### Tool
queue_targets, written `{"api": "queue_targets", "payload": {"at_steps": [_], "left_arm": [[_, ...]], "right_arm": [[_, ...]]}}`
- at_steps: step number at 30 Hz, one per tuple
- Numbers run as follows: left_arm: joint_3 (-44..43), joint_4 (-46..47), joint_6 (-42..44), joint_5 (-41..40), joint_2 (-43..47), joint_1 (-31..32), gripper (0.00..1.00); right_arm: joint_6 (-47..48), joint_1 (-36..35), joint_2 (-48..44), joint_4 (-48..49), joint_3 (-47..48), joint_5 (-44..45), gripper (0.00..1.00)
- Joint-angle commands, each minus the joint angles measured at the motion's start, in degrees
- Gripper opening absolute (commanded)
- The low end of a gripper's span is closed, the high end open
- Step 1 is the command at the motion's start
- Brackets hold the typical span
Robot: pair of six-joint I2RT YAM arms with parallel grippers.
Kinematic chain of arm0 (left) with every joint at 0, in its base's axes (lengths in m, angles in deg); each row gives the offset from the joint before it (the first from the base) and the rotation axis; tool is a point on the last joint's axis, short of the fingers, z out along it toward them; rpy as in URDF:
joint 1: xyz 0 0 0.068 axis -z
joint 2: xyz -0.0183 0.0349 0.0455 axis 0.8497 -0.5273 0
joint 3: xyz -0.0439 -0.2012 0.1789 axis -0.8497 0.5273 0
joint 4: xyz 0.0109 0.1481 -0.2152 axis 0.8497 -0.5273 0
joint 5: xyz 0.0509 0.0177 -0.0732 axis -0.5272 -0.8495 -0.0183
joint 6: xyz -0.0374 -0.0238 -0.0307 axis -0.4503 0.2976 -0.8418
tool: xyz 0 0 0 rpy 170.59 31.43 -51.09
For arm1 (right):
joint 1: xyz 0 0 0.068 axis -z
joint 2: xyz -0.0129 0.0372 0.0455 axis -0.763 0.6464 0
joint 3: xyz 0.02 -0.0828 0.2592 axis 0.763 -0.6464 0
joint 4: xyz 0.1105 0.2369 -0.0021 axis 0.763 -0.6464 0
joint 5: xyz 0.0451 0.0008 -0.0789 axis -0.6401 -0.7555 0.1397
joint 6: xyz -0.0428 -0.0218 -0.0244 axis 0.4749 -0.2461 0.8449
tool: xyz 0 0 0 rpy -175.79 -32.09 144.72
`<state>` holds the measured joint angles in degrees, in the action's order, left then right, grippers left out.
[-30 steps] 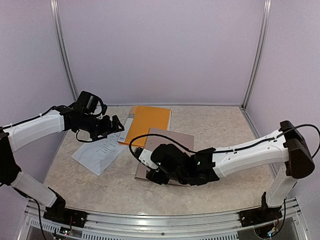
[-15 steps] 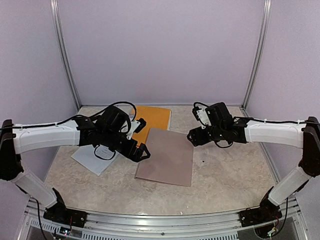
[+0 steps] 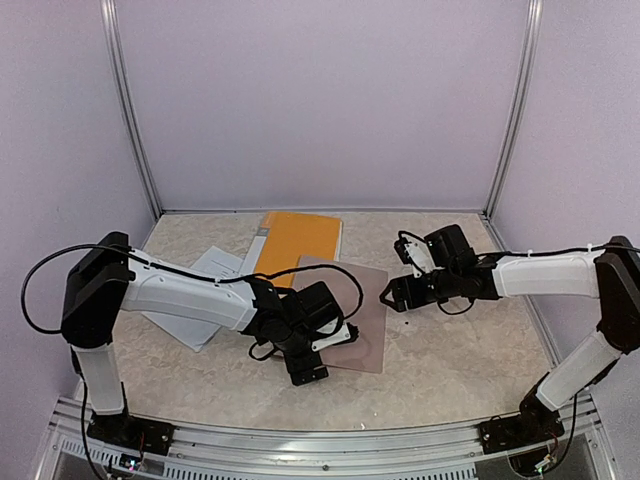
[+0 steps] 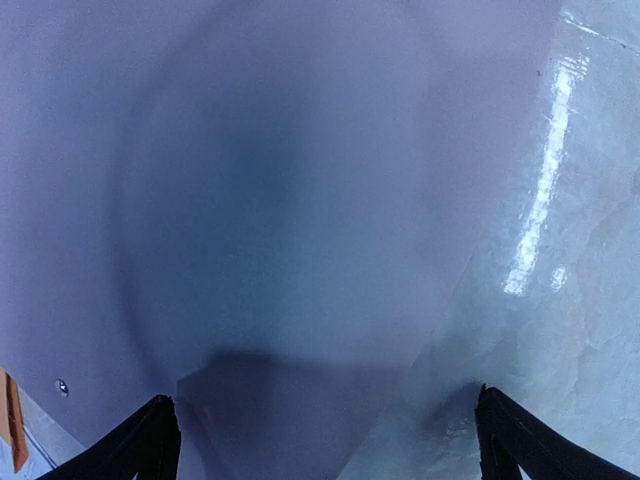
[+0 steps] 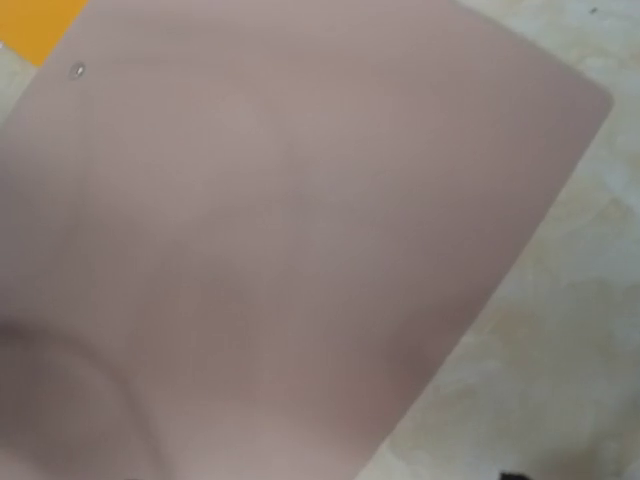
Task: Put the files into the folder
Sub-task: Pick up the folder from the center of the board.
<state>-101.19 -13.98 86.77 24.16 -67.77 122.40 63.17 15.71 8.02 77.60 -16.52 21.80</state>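
The files (image 3: 205,266), white printed sheets, lie at the table's left, partly hidden under my left arm. A taupe folder (image 3: 355,300) lies shut in the middle, overlapping an orange folder (image 3: 300,238) behind it. My left gripper (image 3: 322,355) is at the taupe folder's near edge. In the left wrist view it (image 4: 325,460) is open wide, low over the cover (image 4: 250,200), with nothing between the fingers (image 4: 150,450). My right gripper (image 3: 390,297) is open at the folder's right edge. The right wrist view is filled by the taupe cover (image 5: 280,240).
The marbled table (image 3: 450,350) is closed in by pale lilac walls with metal corner posts (image 3: 130,110). A metal rail (image 3: 320,440) runs along the near edge between the arm bases. An orange corner (image 5: 35,25) shows at the top left of the right wrist view.
My left arm swung from the files across to the taupe folder's near edge. My right arm left the folder's near side and now sits at its right edge.
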Motion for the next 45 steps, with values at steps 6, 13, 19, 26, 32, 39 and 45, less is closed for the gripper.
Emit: {"api": "queue_targets", "payload": {"at_steps": [6,13,19,26,32,39,45], "left_arm": [[-0.29,-1.00,6.44,-9.79,-0.44,0.56,0.94],[0.38,-0.57,8.53,-14.57,-0.94,0.64,0.84],[1.54,2.98,11.20,-17.15,-0.24,1.56,0.72],[3.69,8.57,16.13,-20.09,0.79,2.83,0.46],[4.86,12.83,19.39,-21.78,0.99,3.01,0.29],[5.14,16.23,21.79,-24.64,1.09,3.80,0.07],[4.84,18.02,20.60,-26.44,1.33,3.71,0.00]], "right_arm": [[-1.49,0.27,0.25,3.91,-2.42,-4.09,0.74],[-2.20,0.26,1.31,5.29,-3.14,-5.51,0.74],[-2.62,0.25,1.89,6.01,-3.22,-6.57,0.73],[-3.25,0.26,2.41,6.02,-3.27,-8.15,0.73],[-3.35,0.25,2.52,6.02,-3.27,-8.50,0.73],[-3.08,0.35,2.39,6.02,-2.91,-7.91,0.73],[-2.84,0.93,0.72,3.17,-0.63,-6.61,0.74]]}}
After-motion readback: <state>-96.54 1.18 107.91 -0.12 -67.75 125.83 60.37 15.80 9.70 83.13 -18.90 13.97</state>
